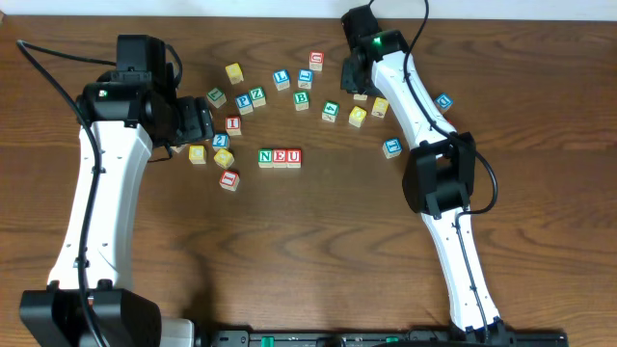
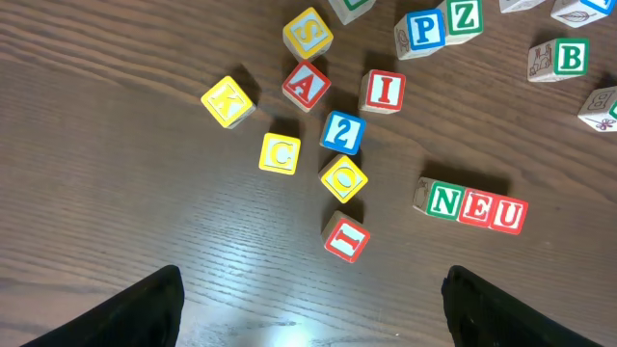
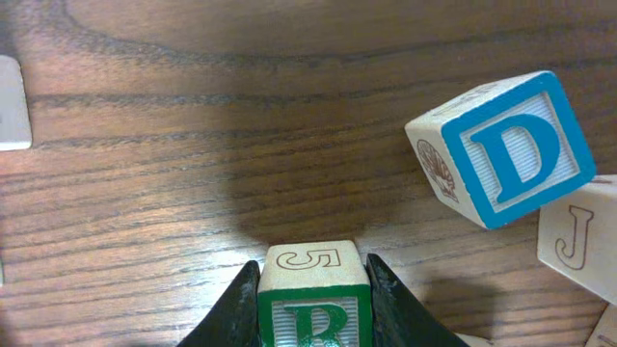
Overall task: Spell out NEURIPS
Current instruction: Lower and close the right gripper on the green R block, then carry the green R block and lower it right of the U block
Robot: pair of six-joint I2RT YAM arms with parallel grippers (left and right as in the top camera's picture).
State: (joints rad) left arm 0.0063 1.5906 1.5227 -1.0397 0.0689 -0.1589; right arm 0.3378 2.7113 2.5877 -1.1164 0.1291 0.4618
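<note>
Beyond the NEU row, back from its U end and off to the right, the right gripper has both fingers pressed against the sides of the green R block. I judge this a pinch, though I cannot tell whether the block has left the wood. The row runs left to right with its free end at the U, so the R has to travel toward the row and seat flush against that end. The right arm is clearly the nearer one. The left gripper hangs on the row's N side, spread wide and empty. Beside the U the table is bare, with a blue block well apart from it. A blue D block and a J block sit close to the R, so a straight lift looks safest.
</note>
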